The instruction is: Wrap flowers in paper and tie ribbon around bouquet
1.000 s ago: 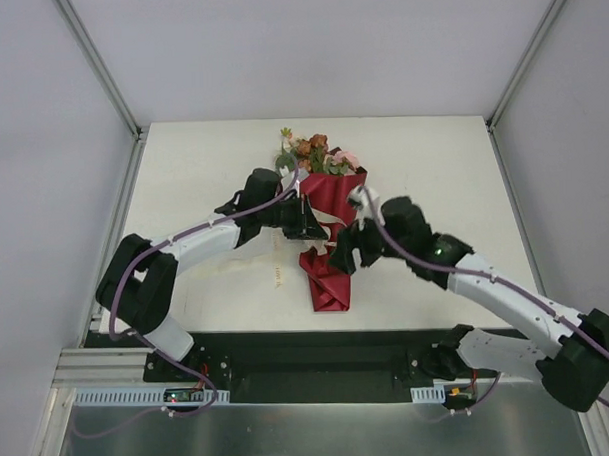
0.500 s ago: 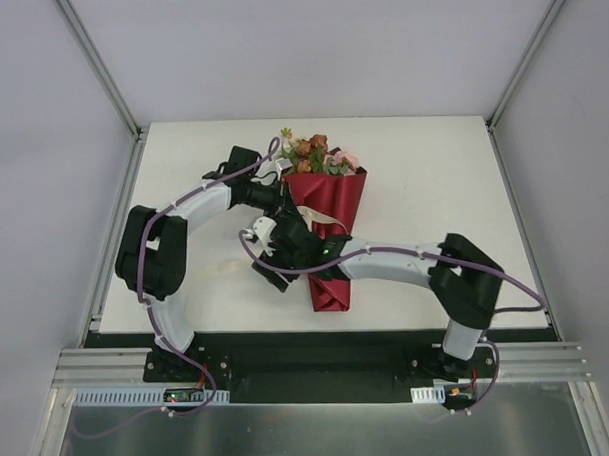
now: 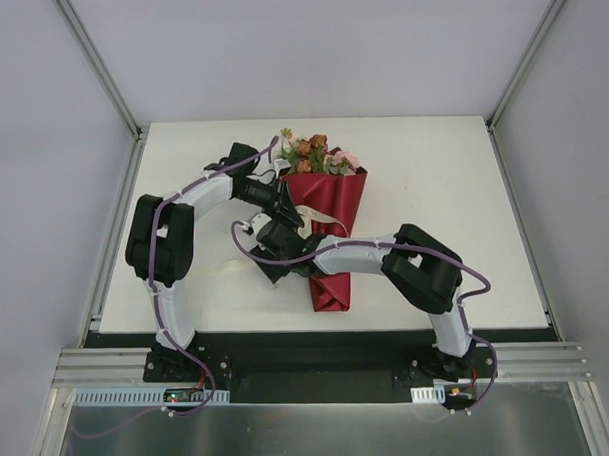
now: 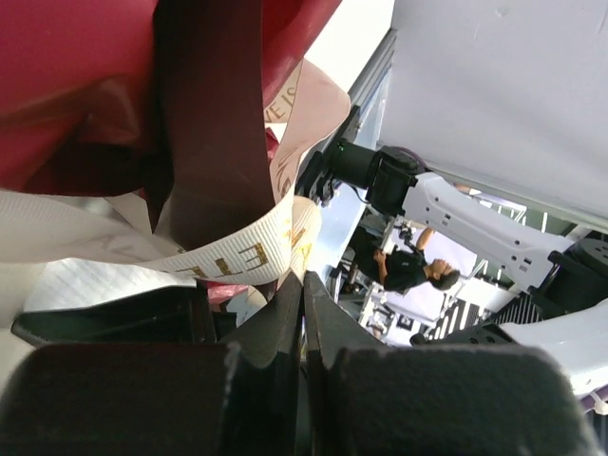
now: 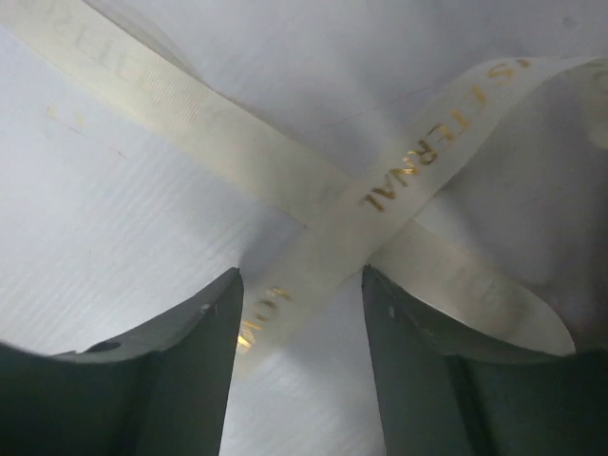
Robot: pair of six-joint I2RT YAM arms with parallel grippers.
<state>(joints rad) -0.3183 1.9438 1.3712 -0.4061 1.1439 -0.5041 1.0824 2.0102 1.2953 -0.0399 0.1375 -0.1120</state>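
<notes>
A strip of white table [image 3: 463, 182] runs along the left edge, and the left arm [image 3: 198, 197] bends up over it toward the bouquet [image 3: 329, 217]. The left gripper [image 4: 304, 285] sits at the upper left edge of the dark red paper [image 3: 334, 202], its jaws pressed together with the cream ribbon [image 4: 249, 255] pinched at their tips. The flowers [image 3: 317, 156] poke out of the cone's top, near the far edge of the table but not touching it. Just below, beside the cone's left edge, the right gripper [image 5: 302, 285] hovers low over the tabletop. Its fingers [image 5: 190, 380] stand apart, and one of two crossed ribbon strands runs between them, unclamped. The right arm [image 3: 375, 254] lies across the lower cone, whose tip stops near the table's front edge. Right of the bouquet, a wide stretch of tabletop reaches to the right edge.
</notes>
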